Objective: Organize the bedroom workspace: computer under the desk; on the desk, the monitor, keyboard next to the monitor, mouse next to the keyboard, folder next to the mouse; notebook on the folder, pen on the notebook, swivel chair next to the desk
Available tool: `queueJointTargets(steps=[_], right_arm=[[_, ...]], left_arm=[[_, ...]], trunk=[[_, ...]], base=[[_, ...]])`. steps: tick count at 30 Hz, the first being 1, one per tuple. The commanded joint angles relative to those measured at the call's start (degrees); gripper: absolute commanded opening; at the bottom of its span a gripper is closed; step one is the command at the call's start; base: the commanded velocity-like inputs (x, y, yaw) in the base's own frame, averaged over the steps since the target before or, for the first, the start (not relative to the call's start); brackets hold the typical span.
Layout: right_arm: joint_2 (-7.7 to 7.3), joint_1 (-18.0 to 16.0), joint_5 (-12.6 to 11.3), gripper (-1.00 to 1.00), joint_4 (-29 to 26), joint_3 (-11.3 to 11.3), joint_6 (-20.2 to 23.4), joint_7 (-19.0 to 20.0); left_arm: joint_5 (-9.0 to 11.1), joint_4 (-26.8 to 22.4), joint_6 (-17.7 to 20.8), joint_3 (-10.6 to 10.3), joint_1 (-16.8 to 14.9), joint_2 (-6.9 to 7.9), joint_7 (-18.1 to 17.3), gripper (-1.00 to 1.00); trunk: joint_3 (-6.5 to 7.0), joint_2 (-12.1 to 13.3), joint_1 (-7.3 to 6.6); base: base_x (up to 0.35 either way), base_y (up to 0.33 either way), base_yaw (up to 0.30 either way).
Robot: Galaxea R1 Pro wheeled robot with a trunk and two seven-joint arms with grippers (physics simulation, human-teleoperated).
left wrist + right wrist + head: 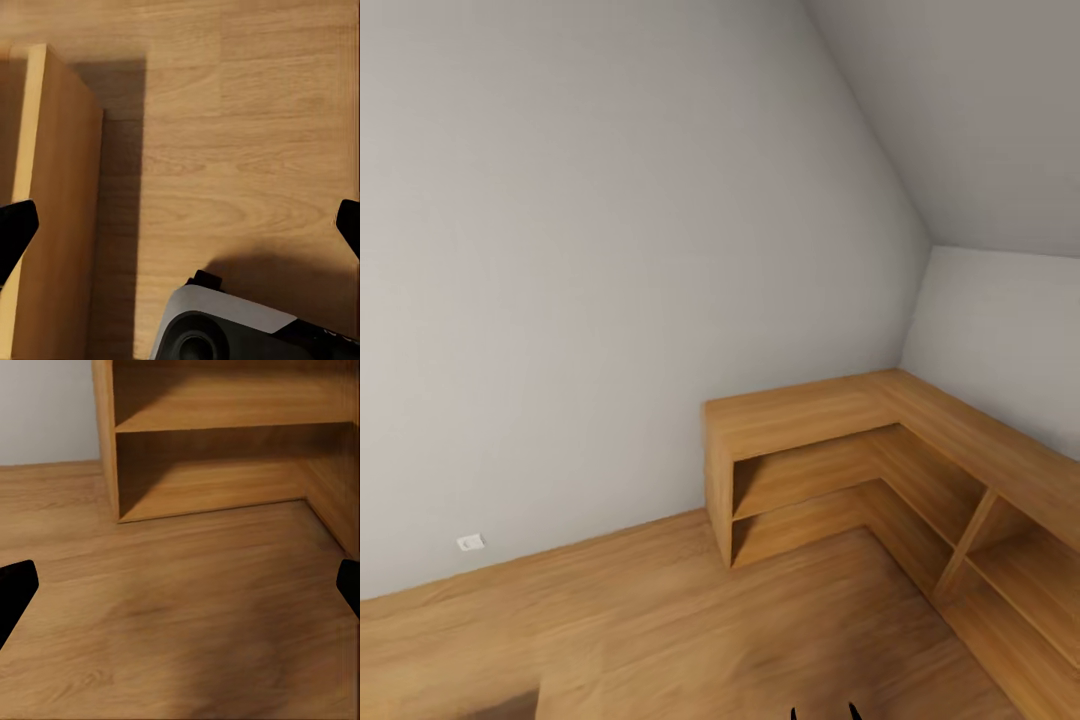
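The head camera is looking into a bedroom corner: grey-white walls [610, 250] sloping in overhead, a light wood floor [690, 610] spreading below. Low L-shaped shelving [810, 470] is sitting at 4 o'clock (a wall socket [470, 542] at 8), leaving open floor before it. The left gripper [180, 225] and right gripper [180, 585] are both hanging spread wide, holding nothing, above bare floor.

- You have no text, label, brand, number or sign to read in any view
- The wall [610, 250], the shelving [880, 470] and the floor [660, 620] are all plain
- The small white wall plate [470, 542] near the floor is too small for you to read any marking on it
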Motion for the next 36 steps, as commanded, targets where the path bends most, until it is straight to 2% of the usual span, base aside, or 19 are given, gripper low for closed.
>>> queueJointTargets(steps=[1,18,36], right_arm=[[0.04,0.0,-0.2,1.00,0.1,0.5,-0.1,-0.4],[0.04,-0.1,-0.2,1.00,0.1,0.5,0.0,-0.4],[0.04,-0.1,-0.2,1.00,0.1,0.5,0.0,-0.4]], left_arm=[[0.6,-0.1,-0.3,-0.3,0.0,0.08,0.3,1.00],[0.6,-0.1,-0.3,-0.3,0.0,0.11,0.3,1.00],[0.7,0.3,-0.3,-0.3,0.0,0.12,0.3,1.00]], trunk=[[-0.07,0.0,0.04],[-0.07,0.0,0.04],[-0.07,0.0,0.04]], base=[[0.321,0.000,-0.263],[0.310,-0.003,-0.263],[0.032,-0.001,-0.277]])
